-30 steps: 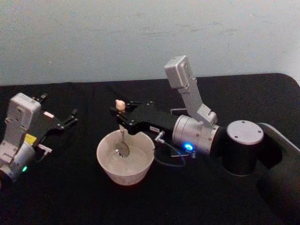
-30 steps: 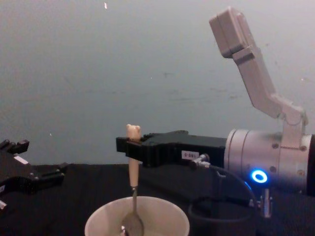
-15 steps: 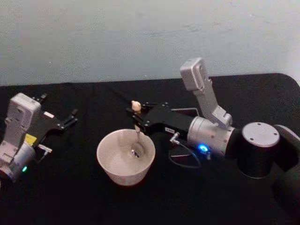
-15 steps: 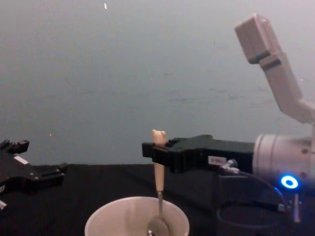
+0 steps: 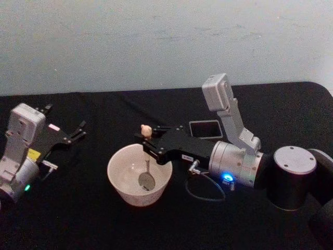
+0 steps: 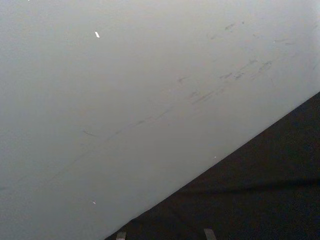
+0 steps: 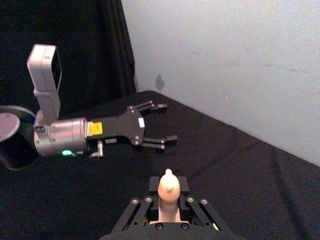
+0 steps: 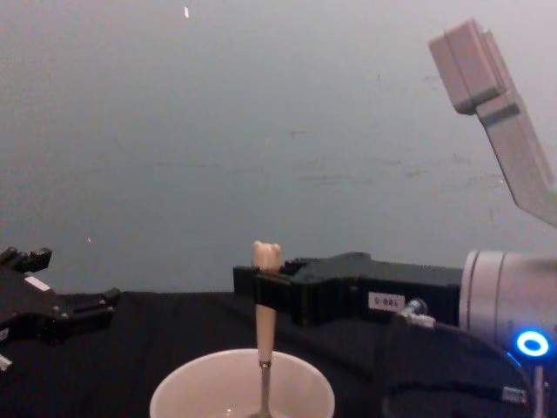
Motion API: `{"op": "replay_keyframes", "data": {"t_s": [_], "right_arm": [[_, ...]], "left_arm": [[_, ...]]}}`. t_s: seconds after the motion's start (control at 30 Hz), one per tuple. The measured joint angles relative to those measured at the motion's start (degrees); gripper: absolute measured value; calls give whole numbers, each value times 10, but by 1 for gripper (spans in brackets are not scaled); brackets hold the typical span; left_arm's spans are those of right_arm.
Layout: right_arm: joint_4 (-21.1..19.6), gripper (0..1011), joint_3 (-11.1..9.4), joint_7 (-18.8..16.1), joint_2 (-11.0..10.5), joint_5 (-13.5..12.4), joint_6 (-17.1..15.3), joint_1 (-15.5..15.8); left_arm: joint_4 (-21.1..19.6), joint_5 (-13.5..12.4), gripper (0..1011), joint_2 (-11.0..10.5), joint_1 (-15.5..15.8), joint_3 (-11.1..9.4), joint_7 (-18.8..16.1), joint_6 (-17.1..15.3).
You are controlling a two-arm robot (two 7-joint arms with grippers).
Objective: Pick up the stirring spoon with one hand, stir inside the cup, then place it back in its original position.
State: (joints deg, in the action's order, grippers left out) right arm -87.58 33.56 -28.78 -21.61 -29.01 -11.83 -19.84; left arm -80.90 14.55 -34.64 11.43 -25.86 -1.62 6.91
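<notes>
Right gripper (image 5: 147, 141): black, white label (image 8: 385, 301), small screws (image 7: 145, 199). Silver wrist cylinder (image 5: 234, 161): blue ring light (image 5: 227, 177); black cable (image 5: 190, 187) below it, grey camera box (image 5: 216, 91) above it, black round joint (image 5: 291, 177) behind it. Left gripper (image 5: 66, 117): black; yellow label (image 5: 33, 154), green light (image 5: 26, 187).

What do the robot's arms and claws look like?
Both have silver cylindrical wrists, flat black claws and a grey boxy camera on a bracket. The right claw carries a white label, a blue ring light and a thin black cable loop; the left claw a yellow label and a green light.
</notes>
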Motion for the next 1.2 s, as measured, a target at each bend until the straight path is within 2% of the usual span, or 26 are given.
{"op": "replay_keyframes", "data": {"t_s": [0.17,0.47,0.83,1.2], "right_arm": [[-4,214,-5,10,7,-12,0,0],[-14,214,-28,44,20,-37,2,-2],[-34,214,-39,66,18,-55,-5,2],[-62,214,-70,93,9,-83,-7,12]], "left_arm": [[0,0,1001,0,0,0,0,0],[0,0,1002,0,0,0,0,0],[0,0,1001,0,0,0,0,0],[0,0,1001,0,0,0,0,0]]}}
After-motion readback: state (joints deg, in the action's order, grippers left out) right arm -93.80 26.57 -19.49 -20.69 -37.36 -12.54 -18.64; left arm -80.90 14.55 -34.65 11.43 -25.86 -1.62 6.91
